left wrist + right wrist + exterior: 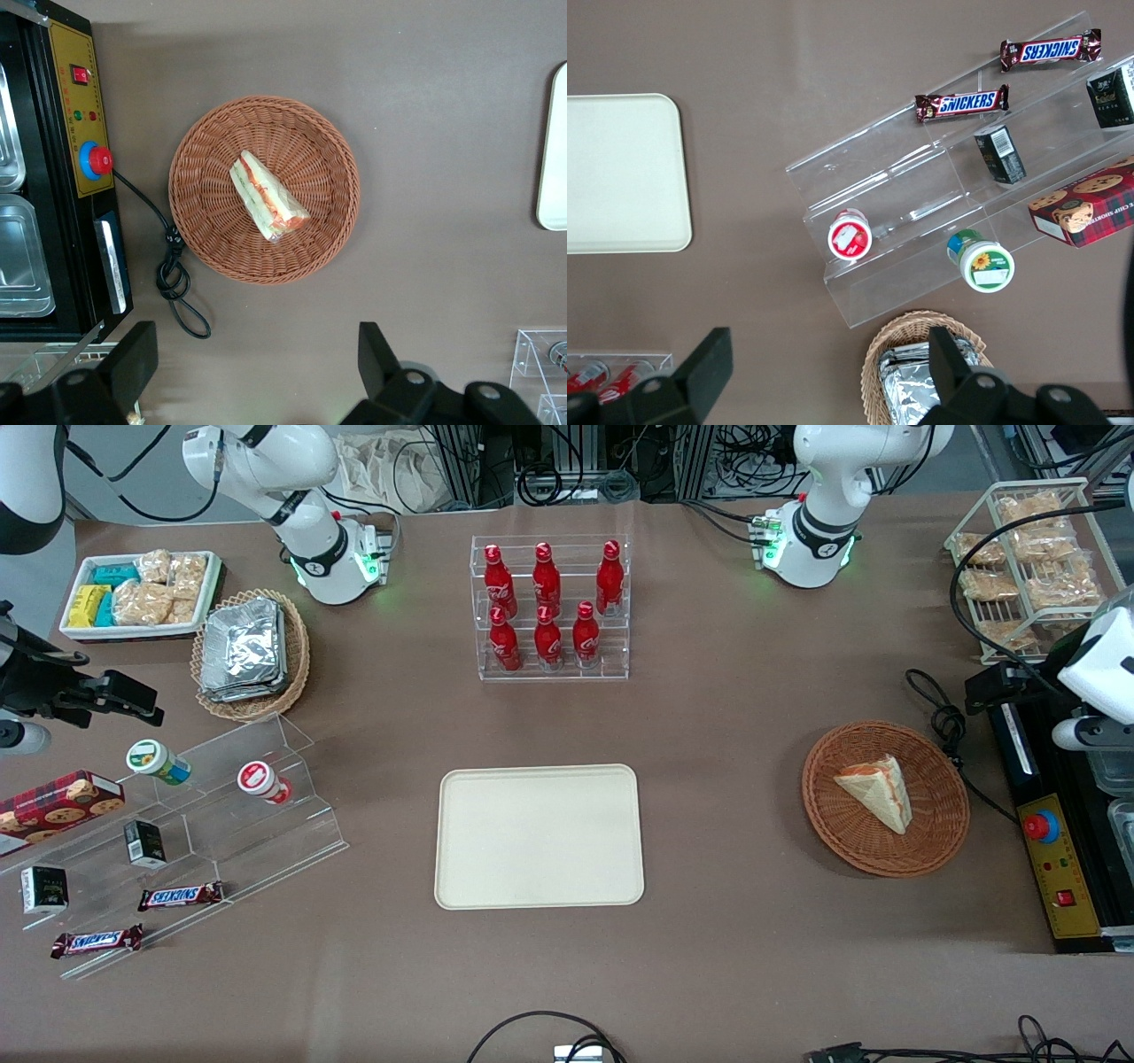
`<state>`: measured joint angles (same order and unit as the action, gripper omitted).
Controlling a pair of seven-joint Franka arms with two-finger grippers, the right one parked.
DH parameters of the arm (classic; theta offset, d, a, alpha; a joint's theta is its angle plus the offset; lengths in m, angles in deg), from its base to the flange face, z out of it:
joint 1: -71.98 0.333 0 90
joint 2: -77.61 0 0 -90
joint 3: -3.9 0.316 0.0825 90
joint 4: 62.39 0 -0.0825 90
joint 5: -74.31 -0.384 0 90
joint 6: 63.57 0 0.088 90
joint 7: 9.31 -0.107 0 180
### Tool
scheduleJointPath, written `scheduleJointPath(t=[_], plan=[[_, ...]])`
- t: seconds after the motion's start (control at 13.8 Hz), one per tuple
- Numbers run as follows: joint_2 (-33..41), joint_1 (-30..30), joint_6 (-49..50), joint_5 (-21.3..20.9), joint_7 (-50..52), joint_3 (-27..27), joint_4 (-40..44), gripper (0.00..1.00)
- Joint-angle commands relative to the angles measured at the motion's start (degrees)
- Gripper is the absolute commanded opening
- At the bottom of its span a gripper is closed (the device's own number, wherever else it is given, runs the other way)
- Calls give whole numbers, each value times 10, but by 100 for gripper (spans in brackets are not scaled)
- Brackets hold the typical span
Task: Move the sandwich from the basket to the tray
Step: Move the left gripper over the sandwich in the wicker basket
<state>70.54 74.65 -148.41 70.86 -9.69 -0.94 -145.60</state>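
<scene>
Two dark fingers (133,359) of the working arm's claw (257,363) stand wide apart and hold nothing, high above the brown counter (726,717) at the working arm's end. Beneath the claw's camera lies the round reddish-brown woven wicker basket (332,177), and in it, untouched, the small triangular wrapped sandwich (266,197) of white bread with orange-red and green filling. Toward the counter's middle, well apart from the basket, waits the large flat cream-beige rectangular tray (539,837). Nothing of the task looks done: the descent, grasp, carry and release all remain.
</scene>
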Motion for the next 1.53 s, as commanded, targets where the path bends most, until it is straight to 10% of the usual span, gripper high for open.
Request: scheduleJointPath(t=[0.0,1.45], plan=[[-2,2,-1,-10,2,-3,9,100],[13,55,-276,21,314,4,-282,100]])
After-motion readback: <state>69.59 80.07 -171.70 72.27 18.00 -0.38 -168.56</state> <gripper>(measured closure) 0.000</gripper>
